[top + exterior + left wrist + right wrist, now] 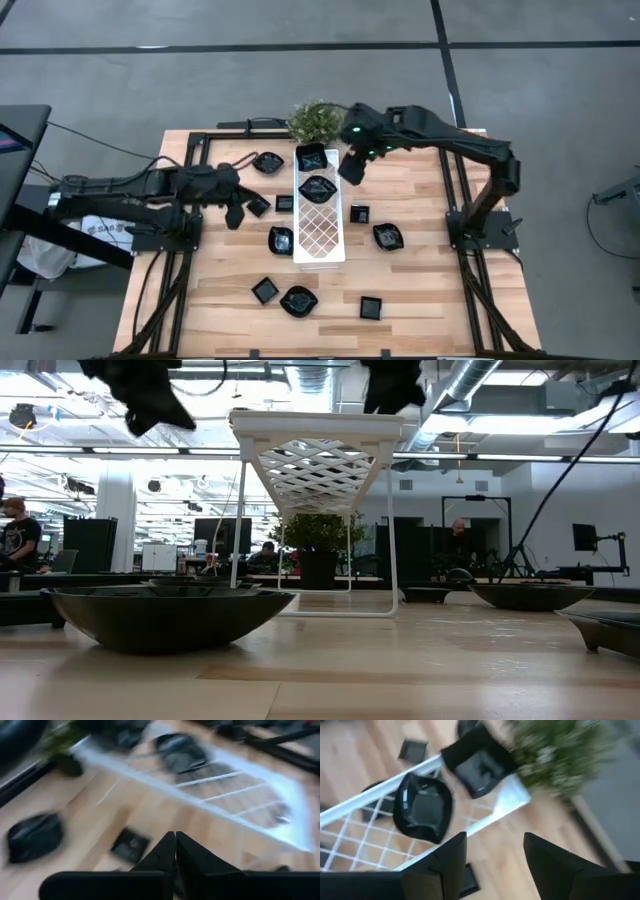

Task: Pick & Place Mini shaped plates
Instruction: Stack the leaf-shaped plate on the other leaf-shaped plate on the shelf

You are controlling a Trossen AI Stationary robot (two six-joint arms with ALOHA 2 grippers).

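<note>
A long white lattice tray [320, 225] stands on legs in the table's middle. Two mini shaped plates rest on its far end: a square one [312, 157] [480, 762] and a wavy-edged one [318, 188] [422, 807]. Several more black plates lie scattered on the wood, among them a small square one [129, 845] and a leaf-like one [35, 835]. My right gripper [350, 168] [495, 855] hangs open above the tray's far right corner, holding nothing. My left gripper [236, 214] [175, 845] is shut and empty, above the table left of the tray.
A potted plant [317, 120] stands at the table's far edge just behind the tray. Plates lie on both sides of the tray, such as one on the right [388, 237] and one near the front [299, 301]. A wide plate [165, 615] sits close to the near edge.
</note>
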